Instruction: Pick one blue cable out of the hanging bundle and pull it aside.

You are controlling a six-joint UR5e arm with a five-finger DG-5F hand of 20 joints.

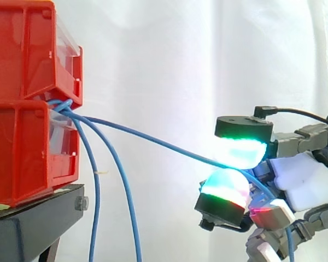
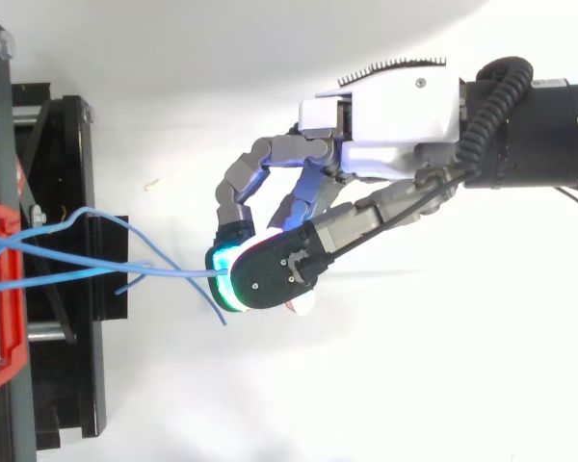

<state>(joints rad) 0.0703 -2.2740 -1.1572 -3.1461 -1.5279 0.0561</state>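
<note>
Several blue cables come out between the stacked red bins [image 1: 27, 98] at the left. Two of them [image 1: 128, 213] hang straight down beside the black stand. A third blue cable [image 1: 153, 141] runs taut and slanting to the right, ending between two glowing fingertips [image 1: 240, 152] of my hand [image 1: 303, 177], which pinch it. In the top view the same cable [image 2: 164, 273] stretches from the bin to the green-lit pads of the hand [image 2: 395, 144]. The cable's tail drops below the hand at the lower right of the side view.
The black stand [image 1: 33, 218] carries the red bins at the left. A white curtain fills the background. In the top view the stand's frame [image 2: 67, 289] lies at the left, with white floor under the hand.
</note>
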